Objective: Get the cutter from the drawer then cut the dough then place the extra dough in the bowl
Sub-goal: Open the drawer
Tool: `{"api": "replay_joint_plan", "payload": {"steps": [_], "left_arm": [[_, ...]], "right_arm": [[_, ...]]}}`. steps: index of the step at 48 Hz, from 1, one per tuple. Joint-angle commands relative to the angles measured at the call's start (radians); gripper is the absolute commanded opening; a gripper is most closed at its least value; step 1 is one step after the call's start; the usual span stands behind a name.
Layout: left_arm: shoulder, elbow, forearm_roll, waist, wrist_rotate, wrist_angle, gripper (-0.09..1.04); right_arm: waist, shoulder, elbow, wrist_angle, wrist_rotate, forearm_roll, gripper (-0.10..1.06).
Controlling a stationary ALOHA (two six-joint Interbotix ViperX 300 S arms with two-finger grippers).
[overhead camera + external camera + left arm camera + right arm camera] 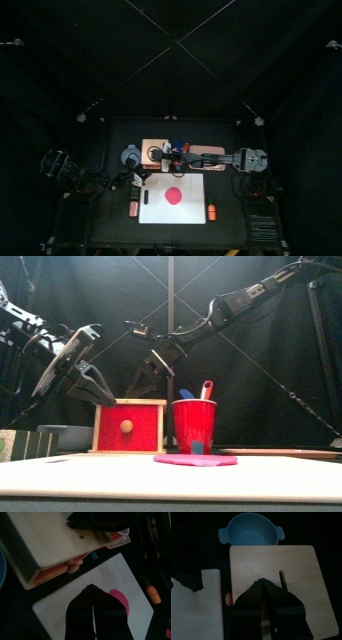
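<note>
Since its drawer front (130,426) sits flush, the cutter: unseen, presumably inside the wooden box (298,567).
Right gripper (261,583): jaws pinched together on nothing, over the box's top, probably to steady it.
Left gripper (93,588): likewise clenched empty, above the white cutting board (53,614), aimed at the drawer for a pull.
Dough (171,195): uncut disc on the board.
Bowl (251,532): empty, just beside the box, ready for scraps.

Dough (120,598): your left wrist view shows only a pink sliver; the left gripper (92,588) covers the rest.
Drawer (130,426): its red front hides the inside from you.
Knives (205,389): their lower ends sit hidden in the cup (194,426).
Orange toys (210,212): left and right of the board (194,183), the left one too small for you to identify.
</note>
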Motion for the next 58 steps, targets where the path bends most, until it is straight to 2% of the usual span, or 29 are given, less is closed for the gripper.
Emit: {"api": "replay_joint_plan", "payload": {"steps": [1,7,10,23,27,32,39,58], "left_arm": [[0.002,-0.020,0.003,0.017,0.003,-0.009,0.02],[0.008,-0.031,0.003,0.026,0.000,-0.009,0.10],[0.006,-0.043,0.002,0.029,0.000,-0.009,0.19],[0.008,-0.101,-0.023,0.032,-0.011,0.017,0.68],[0.009,-0.109,-0.083,0.032,-0.048,0.028,0.77],[0.023,-0.109,-0.189,0.032,-0.121,0.043,0.81],[0.052,-0.098,-0.196,0.040,-0.183,0.051,0.80],[0.164,-0.173,-0.140,0.132,-0.183,0.049,0.80]], "right_arm": [[-0.012,0.015,0.008,0.040,-0.002,-0.002,0.03],[-0.011,0.018,0.012,0.057,-0.002,0.000,0.03],[-0.009,0.020,0.017,0.057,-0.002,-0.002,0.03],[-0.008,0.018,0.021,0.063,-0.002,0.000,0.03],[-0.008,0.020,0.025,0.071,-0.002,-0.002,0.03],[-0.008,0.020,0.023,0.080,0.000,0.000,0.03],[-0.008,0.018,0.018,0.080,-0.002,0.000,0.03],[-0.008,0.018,0.021,0.080,0.002,0.000,0.03]]}}
